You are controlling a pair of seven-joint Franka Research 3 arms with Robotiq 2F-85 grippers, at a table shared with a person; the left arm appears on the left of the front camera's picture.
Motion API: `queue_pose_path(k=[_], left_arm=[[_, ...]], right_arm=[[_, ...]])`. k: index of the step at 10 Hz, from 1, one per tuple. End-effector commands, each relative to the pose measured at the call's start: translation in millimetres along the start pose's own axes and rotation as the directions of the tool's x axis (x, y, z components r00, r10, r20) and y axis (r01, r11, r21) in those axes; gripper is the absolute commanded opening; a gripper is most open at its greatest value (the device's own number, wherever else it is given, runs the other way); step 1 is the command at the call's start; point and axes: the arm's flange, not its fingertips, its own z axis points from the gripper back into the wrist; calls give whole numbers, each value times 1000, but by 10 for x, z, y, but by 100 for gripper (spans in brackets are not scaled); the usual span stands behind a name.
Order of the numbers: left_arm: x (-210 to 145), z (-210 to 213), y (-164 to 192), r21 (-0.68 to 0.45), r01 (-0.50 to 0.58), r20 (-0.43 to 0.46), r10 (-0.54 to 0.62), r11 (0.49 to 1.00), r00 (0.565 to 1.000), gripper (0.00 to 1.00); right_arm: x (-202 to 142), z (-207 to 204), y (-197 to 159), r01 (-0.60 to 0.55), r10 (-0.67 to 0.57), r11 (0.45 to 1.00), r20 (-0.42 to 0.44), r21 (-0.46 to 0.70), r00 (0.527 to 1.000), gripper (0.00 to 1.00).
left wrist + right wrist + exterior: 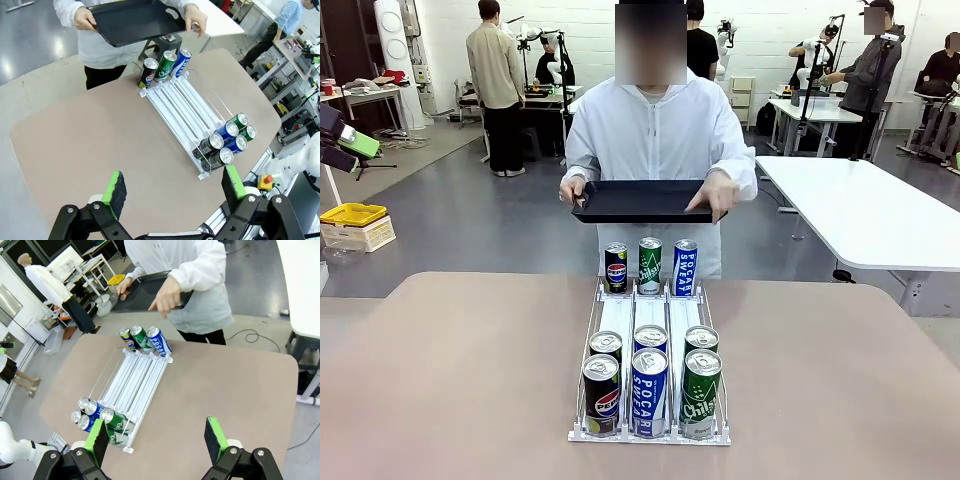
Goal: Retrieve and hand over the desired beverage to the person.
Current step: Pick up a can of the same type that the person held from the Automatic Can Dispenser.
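Table (440, 380): can rack (620, 318) | left hand (175, 185), right hand (157, 436) wide open, empty | tray (132, 20) in full view

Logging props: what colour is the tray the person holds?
Black; the tray shows best in the front view.

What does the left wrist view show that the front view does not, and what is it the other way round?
Left wrist view adds: a fuller view of the left gripper, jaws wide open and empty, and a red button past the edge of the brown table.
Front view adds: a yellow crate on the floor at the left.
Both share: the person holding a black tray with both hands, and the white rack with three cans at the person's end and six cans at the robot's end.
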Motion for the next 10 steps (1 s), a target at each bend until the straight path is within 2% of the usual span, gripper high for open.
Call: queue_pose_path(k=[1,10], left_arm=[[13,7,26,-14,18,8,-18,1000,1000,100],[13,7,26,-14,18,8,-18,1000,1000,100]], right_arm=[[8,-22,-15,-8,8,1000,2,23,1000,100],[8,-22,-15,-8,8,1000,2,23,1000,100]])
